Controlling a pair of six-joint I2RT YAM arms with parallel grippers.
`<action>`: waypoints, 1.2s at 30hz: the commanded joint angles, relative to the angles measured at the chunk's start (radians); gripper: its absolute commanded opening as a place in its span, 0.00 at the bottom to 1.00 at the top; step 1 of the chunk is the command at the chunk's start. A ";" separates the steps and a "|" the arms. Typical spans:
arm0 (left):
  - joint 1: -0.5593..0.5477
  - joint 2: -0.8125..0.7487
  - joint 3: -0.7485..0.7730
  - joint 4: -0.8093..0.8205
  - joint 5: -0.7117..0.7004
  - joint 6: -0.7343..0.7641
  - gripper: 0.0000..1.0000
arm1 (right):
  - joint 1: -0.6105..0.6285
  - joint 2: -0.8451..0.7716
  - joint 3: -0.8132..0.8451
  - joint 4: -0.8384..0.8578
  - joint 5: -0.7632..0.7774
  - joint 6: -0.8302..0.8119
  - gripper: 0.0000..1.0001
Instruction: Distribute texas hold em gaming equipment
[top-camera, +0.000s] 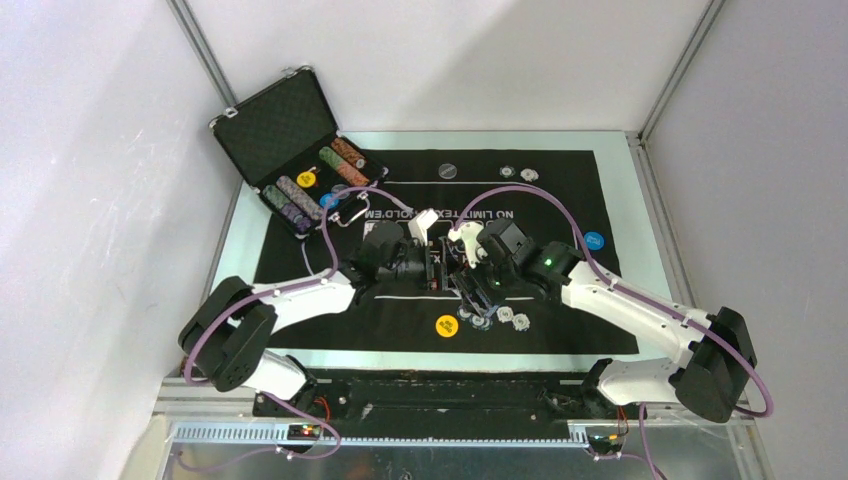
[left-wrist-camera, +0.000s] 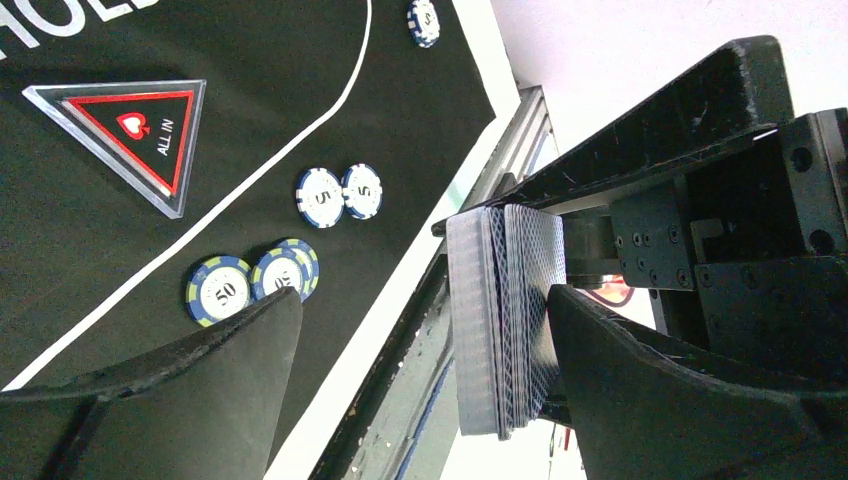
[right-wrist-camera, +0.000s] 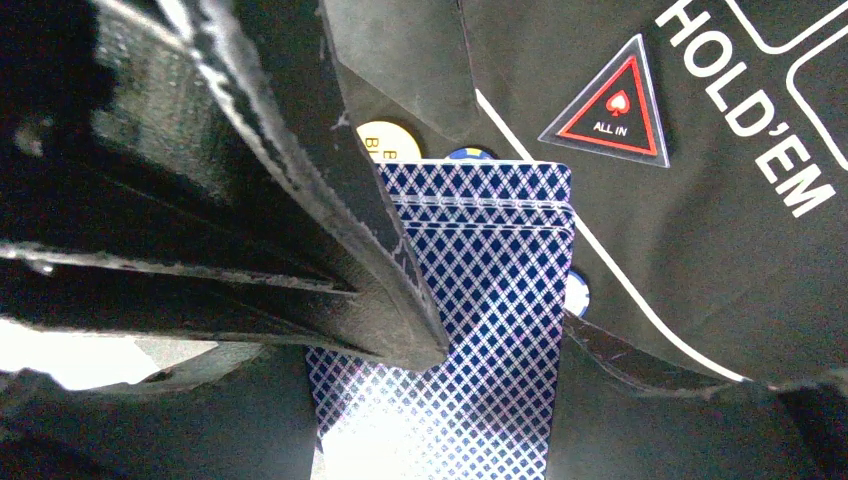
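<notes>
My right gripper is shut on a deck of blue-backed playing cards, held above the mat's centre. The left gripper stands wide open around that deck, which shows edge-on close to its right finger; that finger's tip lies across the card backs in the right wrist view. On the mat lie the red-black triangle marker, small poker chips, a yellow disc, a blue disc and a black disc.
The black mat with white lettering covers most of the table. An open black metal-edged case with rows of chips sits at the back left. More small chips lie near the mat's far edge. White walls close in on both sides.
</notes>
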 joint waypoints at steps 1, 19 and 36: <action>-0.008 0.007 0.036 0.016 0.010 0.022 1.00 | 0.005 -0.018 0.006 0.047 0.002 -0.010 0.00; 0.015 -0.027 0.045 -0.196 -0.136 0.178 0.90 | 0.005 -0.027 0.007 0.019 0.033 -0.001 0.00; 0.038 -0.094 0.010 -0.091 -0.068 0.170 0.78 | 0.003 0.005 0.007 -0.003 0.064 0.018 0.00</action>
